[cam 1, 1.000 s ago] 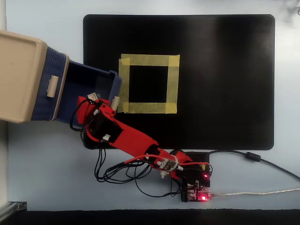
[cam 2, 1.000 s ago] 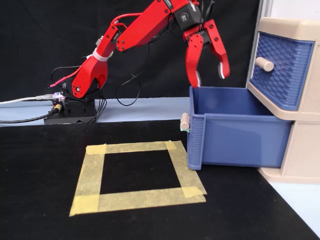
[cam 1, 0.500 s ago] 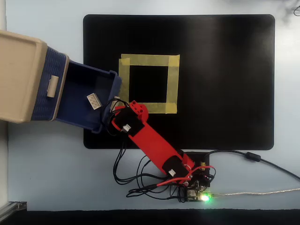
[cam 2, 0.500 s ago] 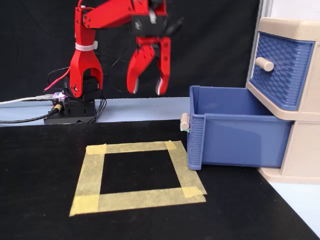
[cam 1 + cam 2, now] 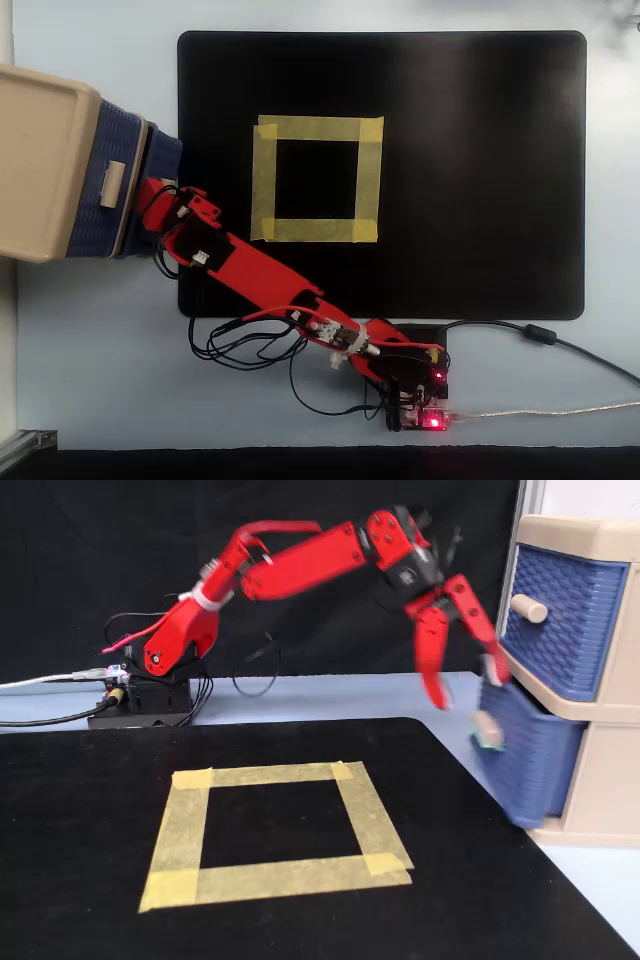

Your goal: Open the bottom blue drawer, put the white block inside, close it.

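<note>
Red gripper [image 5: 462, 685], jaws spread and empty, hangs at right of frame just above the half-open bottom blue drawer [image 5: 525, 755], we judge.

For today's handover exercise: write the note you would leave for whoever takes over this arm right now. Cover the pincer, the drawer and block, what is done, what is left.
Pincer: open, jaws spread, hanging over the front of the bottom blue drawer; nothing visibly held.
Drawer: pulled partly out of the cabinet; its front is blurred, so likely moving.
White block: not visible in either view; cannot tell whether it is inside.
Top blue drawer: shut.
Done: bottom drawer opened.
Left: check for the block in the drawer, then push it shut.
</note>
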Controlling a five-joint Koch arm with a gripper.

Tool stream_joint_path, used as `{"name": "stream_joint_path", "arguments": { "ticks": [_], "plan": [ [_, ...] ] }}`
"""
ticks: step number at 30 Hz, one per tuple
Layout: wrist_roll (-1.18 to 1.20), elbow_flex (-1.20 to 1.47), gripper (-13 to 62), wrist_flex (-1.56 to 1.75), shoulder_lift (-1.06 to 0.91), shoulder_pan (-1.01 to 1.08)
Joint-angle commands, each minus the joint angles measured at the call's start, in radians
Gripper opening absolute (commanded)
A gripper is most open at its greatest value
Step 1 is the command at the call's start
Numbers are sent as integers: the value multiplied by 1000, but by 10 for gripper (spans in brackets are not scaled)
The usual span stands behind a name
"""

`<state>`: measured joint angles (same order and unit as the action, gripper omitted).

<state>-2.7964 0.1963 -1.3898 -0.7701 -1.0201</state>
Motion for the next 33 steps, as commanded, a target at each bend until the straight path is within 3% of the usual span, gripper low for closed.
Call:
{"name": "stream_joint_path", "arguments": {
  "ticks": [1, 7, 11, 13, 17, 22, 27, 29, 33],
  "plan": [
    [-48, -74, 351, 23, 32, -23],
    [-43, -161, 352, -91, 44, -11],
    [34, -152, 345, -632, -319, 109],
    [192, -104, 345, -672, -502, 213],
    [532, 299, 343, -664, -850, 383],
    [1040, 1068, 341, -555, -1226, 709],
    [1362, 1830, 343, -233, -1568, 957],
    [1419, 2049, 346, -169, -1580, 1000],
    [1430, 2201, 350, -170, -1580, 1023]
  ]
}}
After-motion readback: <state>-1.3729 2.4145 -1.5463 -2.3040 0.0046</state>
